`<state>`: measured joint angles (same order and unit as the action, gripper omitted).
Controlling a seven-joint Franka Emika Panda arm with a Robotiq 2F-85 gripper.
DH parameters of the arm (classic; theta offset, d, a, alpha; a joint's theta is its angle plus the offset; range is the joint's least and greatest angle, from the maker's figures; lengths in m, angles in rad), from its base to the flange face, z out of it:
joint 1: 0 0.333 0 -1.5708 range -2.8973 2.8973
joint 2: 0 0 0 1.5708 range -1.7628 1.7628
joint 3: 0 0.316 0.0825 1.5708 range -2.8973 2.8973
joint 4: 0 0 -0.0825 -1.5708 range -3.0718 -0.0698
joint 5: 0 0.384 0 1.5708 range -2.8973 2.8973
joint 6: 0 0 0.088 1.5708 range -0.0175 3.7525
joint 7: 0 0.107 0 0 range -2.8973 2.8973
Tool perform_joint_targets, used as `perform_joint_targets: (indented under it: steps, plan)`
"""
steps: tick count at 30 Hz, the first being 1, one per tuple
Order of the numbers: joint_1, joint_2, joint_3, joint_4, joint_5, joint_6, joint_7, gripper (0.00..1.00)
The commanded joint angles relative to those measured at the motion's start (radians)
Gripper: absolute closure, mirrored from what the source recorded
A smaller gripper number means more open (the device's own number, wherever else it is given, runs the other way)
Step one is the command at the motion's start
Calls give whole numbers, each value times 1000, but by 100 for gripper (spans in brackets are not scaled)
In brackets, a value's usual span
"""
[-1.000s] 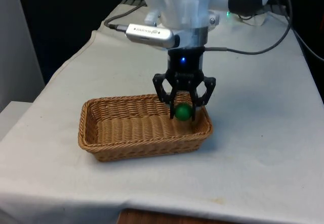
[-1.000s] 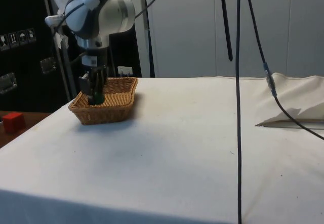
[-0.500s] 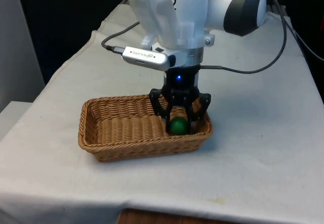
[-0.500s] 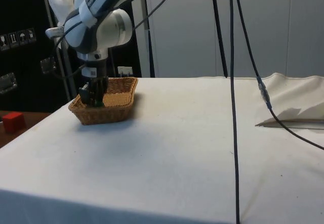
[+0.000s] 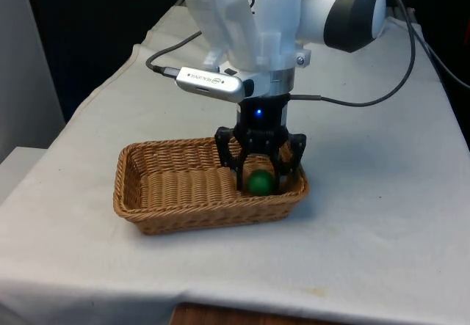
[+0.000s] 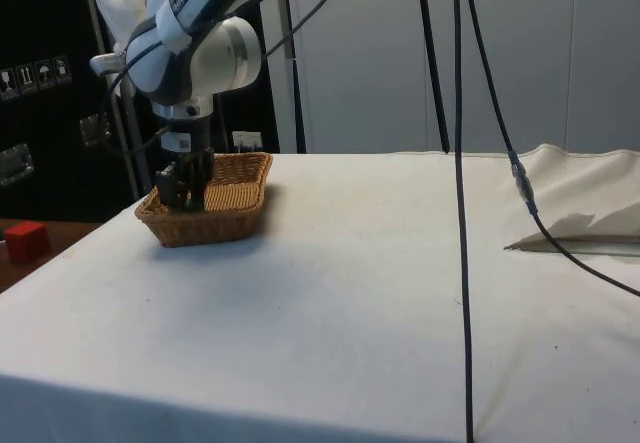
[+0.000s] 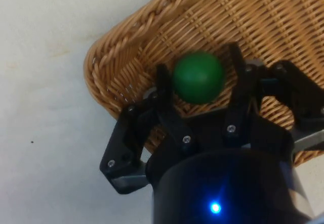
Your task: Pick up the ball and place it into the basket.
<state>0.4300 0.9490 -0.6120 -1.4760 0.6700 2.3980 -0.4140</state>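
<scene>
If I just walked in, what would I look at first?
You'd spot the bright green ball first, sitting between the fingers of the black gripper. It's down inside the brown woven basket, at the end on the front view's right. The basket stands on a table with a white cloth.

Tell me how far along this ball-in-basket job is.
Done: the small green ball is picked up and carried inside the woven wicker basket, at the end on the front view's right. In hand: the black end effector sits low around the ball, a gap showing beside it on one side. Left: opening the gripper and withdrawing the arm.
</scene>
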Motion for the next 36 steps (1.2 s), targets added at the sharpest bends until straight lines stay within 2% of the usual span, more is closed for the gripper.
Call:
perform_joint_targets:
  steps: [1, 2, 3, 6, 7, 8, 9, 10, 15, 21, 22, 23, 25, 30, 31, 32, 36]
  plan:
    - [-1, 0, 1, 2, 1, -2, 0, 70]
    - [0, 0, 0, 0, 0, 0, 0, 60]
    - [-1, 0, 0, 2, 1, -1, 0, 60]
    - [-1, 0, 0, 2, 0, -1, 0, 35]
    - [-1, 0, 0, 2, 0, -1, 0, 26]
    - [0, 0, 0, 2, 0, -1, 0, 9]
    - [0, 0, 0, 2, 0, -1, 0, 2]
    - [0, 1, 0, 2, 0, -1, 1, 0]
    - [0, 1, 0, 2, 0, -1, 1, 0]
    - [20, -40, -27, -14, -17, -25, 3, 0]
    - [10, -24, -17, 0, -8, -18, 0, 0]
    - [22, -45, -29, -16, -20, -28, 3, 0]
    - [27, -60, -35, -22, -27, -36, 3, 0]
    - [33, -108, -39, -46, -61, -46, 7, 0]
    - [24, -99, -29, -37, -52, -41, 2, 0]
    - [35, -117, -40, -50, -66, -48, 7, 0]
    - [39, -154, -43, -65, -95, -59, 11, 0]
